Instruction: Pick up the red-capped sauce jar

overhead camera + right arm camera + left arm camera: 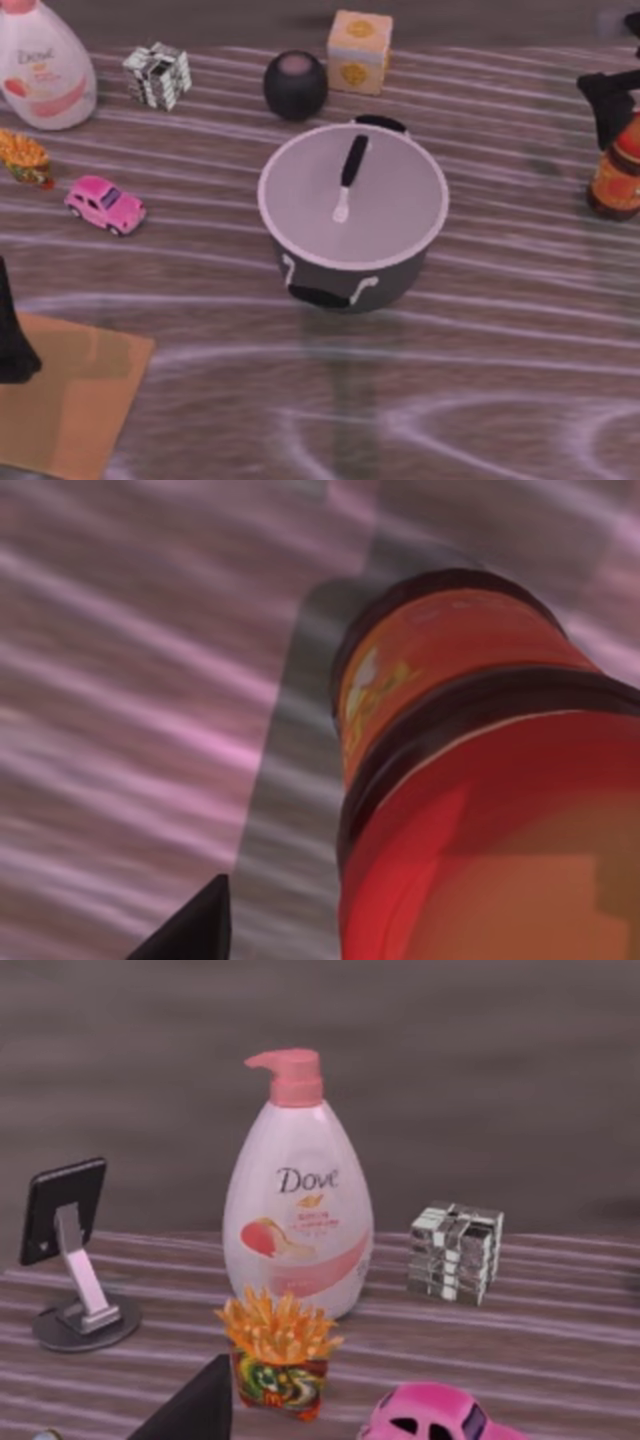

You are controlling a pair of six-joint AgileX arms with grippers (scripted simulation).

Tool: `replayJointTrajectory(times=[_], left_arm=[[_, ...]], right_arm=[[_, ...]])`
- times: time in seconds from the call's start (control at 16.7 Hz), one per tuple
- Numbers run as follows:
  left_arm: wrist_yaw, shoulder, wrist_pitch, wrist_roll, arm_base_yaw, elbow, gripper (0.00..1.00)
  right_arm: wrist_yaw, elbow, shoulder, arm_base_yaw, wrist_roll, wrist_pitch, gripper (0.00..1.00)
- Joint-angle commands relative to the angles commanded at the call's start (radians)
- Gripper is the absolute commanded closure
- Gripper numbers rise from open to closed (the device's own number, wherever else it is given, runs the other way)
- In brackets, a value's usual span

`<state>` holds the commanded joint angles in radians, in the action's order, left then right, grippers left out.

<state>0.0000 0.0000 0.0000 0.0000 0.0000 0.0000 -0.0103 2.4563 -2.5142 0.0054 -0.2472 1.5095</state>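
The red-capped sauce jar [614, 178] stands upright at the table's far right edge, with a dark brown body and an orange label. My right gripper [607, 108] hangs just above and behind it, hiding part of the cap. The right wrist view shows the jar [470, 810] close up, its red cap filling the lower right. One black fingertip [198, 922] sits beside the cap with a gap of table between them; the other finger is hidden. That gripper is open and holds nothing. My left gripper [12, 335] is parked open at the left edge.
A grey pot [352, 215] with a lid fills the middle. Behind it are a black sphere [295, 85], a yellow box [359, 50] and a mirrored cube [157, 75]. At left are a Dove bottle [40, 65], fries [25, 158], a pink car [105, 204] and an orange mat [70, 400].
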Motion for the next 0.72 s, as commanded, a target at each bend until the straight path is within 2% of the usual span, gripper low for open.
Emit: replayJointTrajectory(times=[0.3,0.72], left_arm=[[0.0,0.0,0.0,0.0,0.0,0.0,0.0],[0.0,0.0,0.0,0.0,0.0,0.0,0.0]], right_arm=[[0.0,-0.02,0.003,-0.002,-0.002,-0.019,0.0],[0.0,-0.239,0.024,0.001,0.0,-0.215,0.0]])
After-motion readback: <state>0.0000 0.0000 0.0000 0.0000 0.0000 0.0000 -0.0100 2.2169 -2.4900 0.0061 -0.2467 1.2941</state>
